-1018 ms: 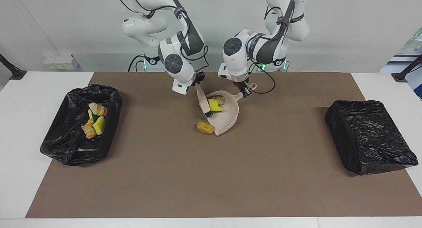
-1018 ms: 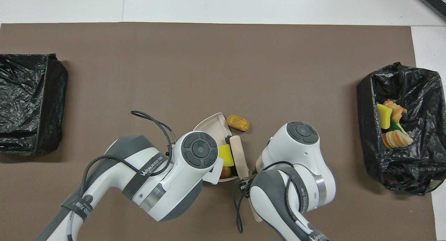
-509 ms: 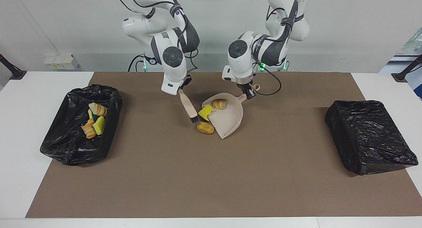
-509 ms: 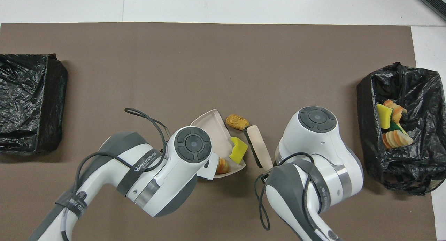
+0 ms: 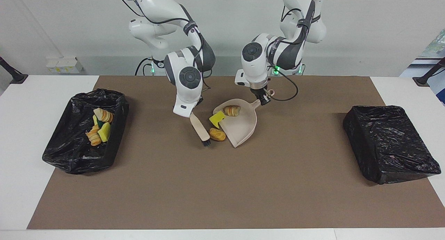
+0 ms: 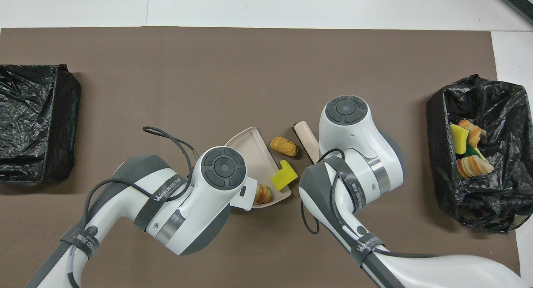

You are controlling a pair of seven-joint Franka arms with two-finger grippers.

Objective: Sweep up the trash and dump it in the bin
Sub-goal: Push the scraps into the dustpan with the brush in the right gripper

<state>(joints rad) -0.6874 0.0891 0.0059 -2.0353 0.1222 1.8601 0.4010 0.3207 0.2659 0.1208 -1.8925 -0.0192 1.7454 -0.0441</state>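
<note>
Count at the table: two bins lined with black bags, one (image 5: 389, 142) holding nothing visible, the other (image 5: 66, 153) holding four scraps (image 5: 99, 130). One dustpan (image 5: 243, 127), one brush (image 5: 200, 129). Three loose scraps: a croissant piece (image 5: 232, 110), a yellow sponge chunk (image 5: 217, 119), a bread piece (image 5: 217, 134).

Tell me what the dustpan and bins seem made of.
Dustpan: looks like beige plastic, smooth, matte, one moulded piece. Bins: only crinkled, glossy black film shows, probably thin plastic bags; what lies underneath is hidden.
</note>
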